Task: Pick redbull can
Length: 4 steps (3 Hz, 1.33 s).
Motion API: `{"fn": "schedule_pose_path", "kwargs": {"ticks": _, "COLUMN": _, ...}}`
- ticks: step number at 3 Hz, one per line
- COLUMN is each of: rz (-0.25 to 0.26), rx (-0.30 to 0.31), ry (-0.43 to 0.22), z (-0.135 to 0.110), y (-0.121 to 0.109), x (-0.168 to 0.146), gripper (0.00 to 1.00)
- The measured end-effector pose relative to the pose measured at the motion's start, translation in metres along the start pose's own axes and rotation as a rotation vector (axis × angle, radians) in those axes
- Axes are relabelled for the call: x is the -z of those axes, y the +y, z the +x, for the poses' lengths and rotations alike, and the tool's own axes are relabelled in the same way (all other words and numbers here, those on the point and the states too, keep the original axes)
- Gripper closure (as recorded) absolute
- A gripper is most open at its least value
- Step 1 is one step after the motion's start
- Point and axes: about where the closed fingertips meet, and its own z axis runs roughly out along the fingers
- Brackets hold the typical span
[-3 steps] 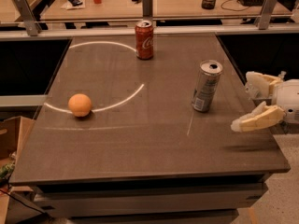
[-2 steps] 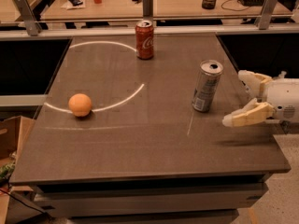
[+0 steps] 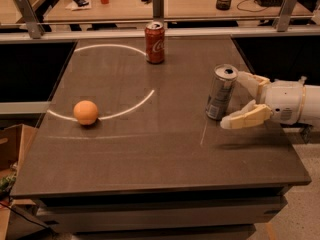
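Silver-grey redbull can (image 3: 220, 93): upright on the right side of the brown surface (image 3: 150, 154)
Tool (image 3: 233, 100): at the right edge, just right of the redbull can; fingers spread wide, one by the can's top, one near its base; grips nothing
Cans: two, the redbull can and a red cola can (image 3: 154, 43) at the far edge, well apart
Orange (image 3: 86, 112): one, on the left

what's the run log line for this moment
phase: pre-grasp | redbull can: upright on table | gripper: right of it, fingers open
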Motion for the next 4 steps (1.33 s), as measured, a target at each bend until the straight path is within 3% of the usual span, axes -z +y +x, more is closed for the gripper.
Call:
{"fn": "schedule_pose_path", "kwargs": {"ticks": 2, "rz": -0.071, "rx": 0.041, "ry": -0.056, "z": -0.002, "y": 0.002, "x": -0.041, "gripper": 0.0}}
{"fn": "schedule_pose_path", "kwargs": {"ticks": 3, "rz": -0.101, "rx": 0.061, "ry": -0.076, "z": -0.004, "y": 0.002, "x": -0.055, "gripper": 0.17}}
{"fn": "schedule_pose_path", "kwargs": {"ticks": 4, "rz": -0.114, "rx": 0.072, "ry": -0.085, "z": -0.003, "y": 0.001, "x": -0.062, "gripper": 0.41}}
